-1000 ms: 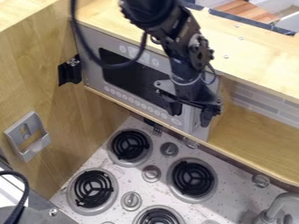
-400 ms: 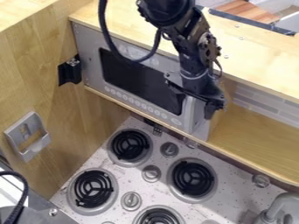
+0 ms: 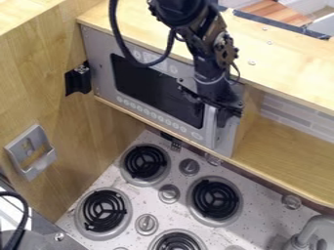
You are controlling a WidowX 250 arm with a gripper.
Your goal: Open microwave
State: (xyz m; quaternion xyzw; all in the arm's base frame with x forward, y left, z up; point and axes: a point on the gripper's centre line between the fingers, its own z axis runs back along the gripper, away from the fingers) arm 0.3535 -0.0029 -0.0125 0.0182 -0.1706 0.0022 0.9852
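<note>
The microwave (image 3: 103,66) sits on the shelf (image 3: 287,154) under the wooden top (image 3: 287,66), with open room to its right. The pincer (image 3: 209,106) is at its handle (image 3: 211,128), hiding the upper part; whether spread or pressed together, I cannot tell. A cable (image 3: 121,48) crosses the front. The nearest burner (image 3: 176,241) is cut off; the stovetop (image 3: 163,214) is speckled.

Fixed cam, high up, slanting down at stovetop (image 3: 178,177)

Room lies above the burners (image 3: 215,197) and in the shelf bay (image 3: 287,149), its depth hard to judge; the overhanging wooden top (image 3: 287,73) blocks straight descent into it.
</note>
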